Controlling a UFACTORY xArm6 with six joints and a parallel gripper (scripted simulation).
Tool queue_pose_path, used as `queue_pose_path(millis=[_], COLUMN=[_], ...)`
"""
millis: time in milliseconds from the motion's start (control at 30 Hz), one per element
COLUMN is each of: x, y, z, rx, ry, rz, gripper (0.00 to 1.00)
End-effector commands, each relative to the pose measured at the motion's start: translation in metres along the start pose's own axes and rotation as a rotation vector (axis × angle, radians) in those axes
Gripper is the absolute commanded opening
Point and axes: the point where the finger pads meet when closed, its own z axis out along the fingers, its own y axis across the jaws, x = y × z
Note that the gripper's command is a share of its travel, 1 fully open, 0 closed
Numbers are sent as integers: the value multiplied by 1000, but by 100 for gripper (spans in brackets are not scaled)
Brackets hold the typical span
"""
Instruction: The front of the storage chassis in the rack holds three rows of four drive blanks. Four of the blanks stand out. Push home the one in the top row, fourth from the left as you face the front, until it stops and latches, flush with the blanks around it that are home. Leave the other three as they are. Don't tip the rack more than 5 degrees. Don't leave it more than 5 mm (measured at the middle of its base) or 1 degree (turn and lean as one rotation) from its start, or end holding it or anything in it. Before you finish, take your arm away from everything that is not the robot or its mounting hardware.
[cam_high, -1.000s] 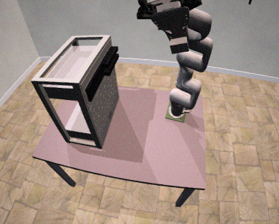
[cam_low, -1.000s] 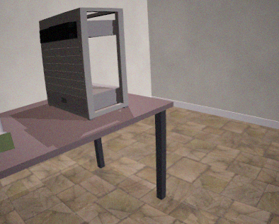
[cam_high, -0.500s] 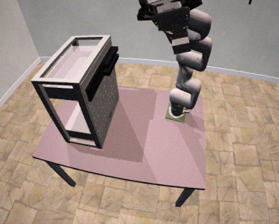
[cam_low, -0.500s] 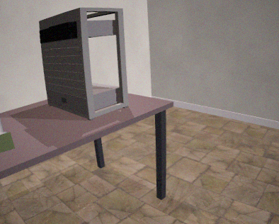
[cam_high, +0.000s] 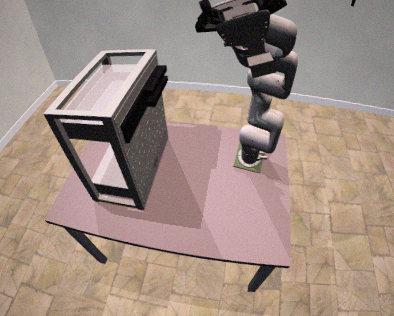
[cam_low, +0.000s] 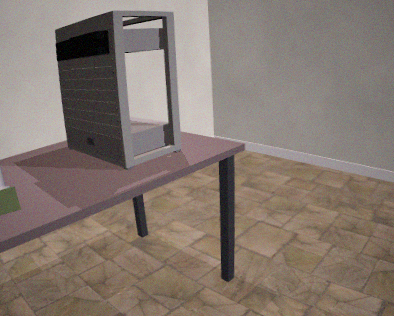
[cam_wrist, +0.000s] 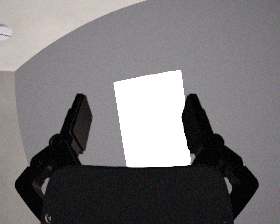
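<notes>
The grey open-frame rack (cam_high: 130, 51) (cam_low: 122, 90) stands on the left part of the pink table (cam_high: 225, 225) (cam_low: 100, 185). The black storage chassis (cam_high: 150, 92) (cam_low: 82, 45) sits at the top of its front, above a dark perforated panel (cam_high: 150, 145). Some black blanks (cam_high: 160, 75) stand out from the front; I cannot tell the single blanks apart. My gripper (cam_high: 202, 15) (cam_wrist: 136, 104) is open and empty. It hangs high above the table, well to the right of the rack and above it. The wrist view shows wall, some ceiling and a bright white patch between the fingers.
The arm's base stands on a green plate (cam_high: 248, 162) (cam_low: 7, 200) at the table's far right side. Tiled floor lies all around, with walls behind the table.
</notes>
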Motion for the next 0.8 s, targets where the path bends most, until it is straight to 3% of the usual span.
queue_pose_path(millis=[0, 767], x=[1, 16], y=[4, 23], z=[0, -4], rx=[-20, -127], ry=[-2, 11], rz=[41, 279], gripper=[100, 100])
